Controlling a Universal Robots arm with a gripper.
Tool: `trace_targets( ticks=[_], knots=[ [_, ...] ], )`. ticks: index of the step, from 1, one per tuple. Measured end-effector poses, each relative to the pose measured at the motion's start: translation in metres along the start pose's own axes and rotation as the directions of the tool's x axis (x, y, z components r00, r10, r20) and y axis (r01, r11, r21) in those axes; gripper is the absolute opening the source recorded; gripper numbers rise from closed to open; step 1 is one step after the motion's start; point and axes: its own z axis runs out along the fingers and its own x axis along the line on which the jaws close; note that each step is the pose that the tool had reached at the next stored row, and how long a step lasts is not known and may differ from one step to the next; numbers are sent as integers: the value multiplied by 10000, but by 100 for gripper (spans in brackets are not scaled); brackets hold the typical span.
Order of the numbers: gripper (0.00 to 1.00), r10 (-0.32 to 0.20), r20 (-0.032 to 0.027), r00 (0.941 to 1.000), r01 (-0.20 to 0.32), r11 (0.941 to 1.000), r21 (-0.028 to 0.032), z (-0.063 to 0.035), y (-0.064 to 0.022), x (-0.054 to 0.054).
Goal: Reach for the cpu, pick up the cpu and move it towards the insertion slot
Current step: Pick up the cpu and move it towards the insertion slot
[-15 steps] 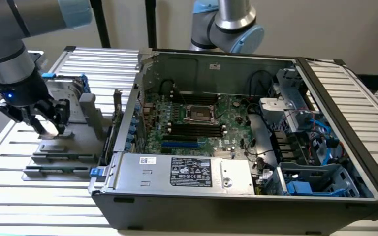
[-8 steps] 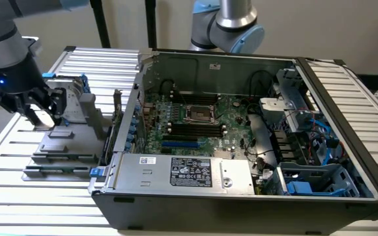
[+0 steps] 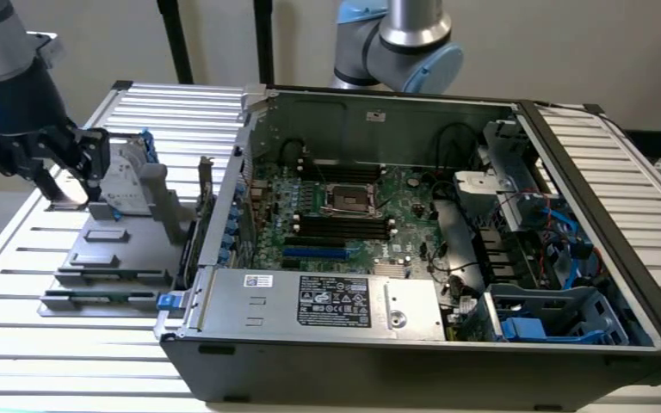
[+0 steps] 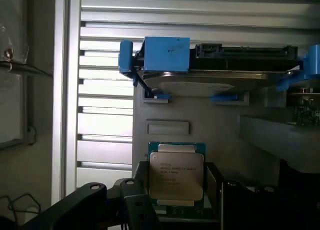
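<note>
The cpu point(image 4: 176, 172) is a flat square chip with a silver top and a green rim, lying face-up over the grey holder point(image 4: 210, 125). My gripper point(image 4: 176, 192) has one dark finger point(image 4: 139, 190) against each side of the chip and is shut on it. In the exterior view the gripper point(image 3: 70, 185) hangs low over the grey holder point(image 3: 113, 249) on the exterior view's left, outside the computer case. The insertion slot point(image 3: 348, 200), a square silver-framed socket, lies on the motherboard inside the open case, well off to the exterior view's right of the gripper.
A hard drive in a blue bracket point(image 4: 220, 64) stands upright on the holder just beyond the chip. The case wall point(image 3: 221, 215) rises between holder and motherboard. Memory slots point(image 3: 342, 228), cables and a power supply point(image 3: 319, 301) surround the socket. Everything rests on a slatted metal table point(image 3: 32, 344).
</note>
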Motion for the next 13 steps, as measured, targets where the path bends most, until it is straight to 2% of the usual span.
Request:
trace_targets(
  ticks=[6, 13],
  knots=[
    [55, 1, 0, 10000, -1, 10000, -1, -272, 6, -114],
    [55, 0, -4, 10000, 0, 10000, 2, -600, 12, -406]
  ],
)
